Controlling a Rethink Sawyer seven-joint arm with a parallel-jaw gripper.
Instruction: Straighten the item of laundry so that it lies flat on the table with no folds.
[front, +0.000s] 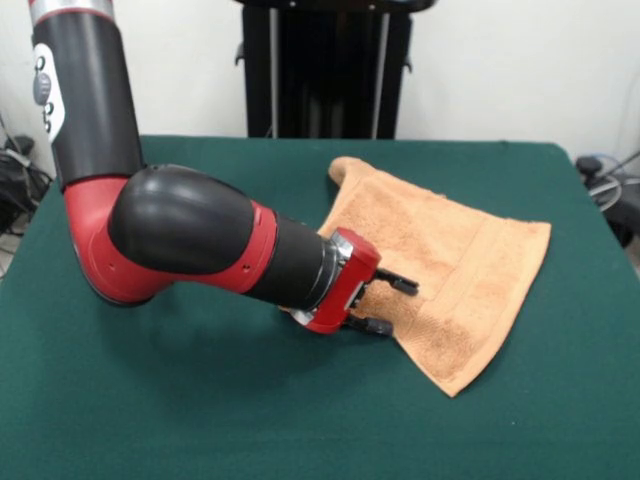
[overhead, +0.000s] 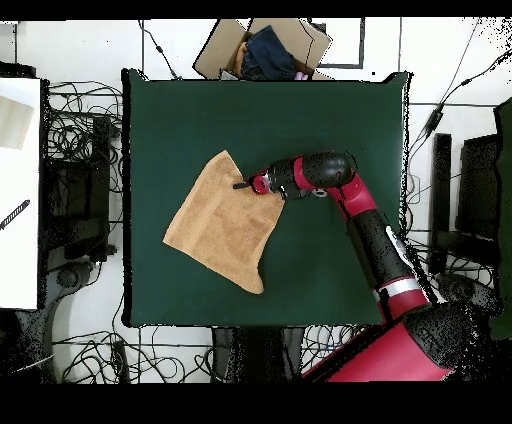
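The peach-orange item of laundry (front: 440, 260) (overhead: 220, 225) lies spread on the right half of the green table (front: 150, 400) (overhead: 330, 120) in the front view. Its far corner is curled up into a small fold. A woven band runs near its right edge. My gripper (front: 388, 305) (overhead: 243, 185) is low over the towel's left edge, pointing right across the cloth. Its two black fingers (front: 400, 284) stand apart, so it is open with nothing gripped between them. The towel corner behind the gripper's red head is hidden.
In the overhead view a cardboard box (overhead: 265, 45) holding dark cloth sits just past the table's top edge. A white surface (overhead: 20, 190) stands to the left, with cables all around. A black stand (front: 325, 70) rises behind the table in the front view.
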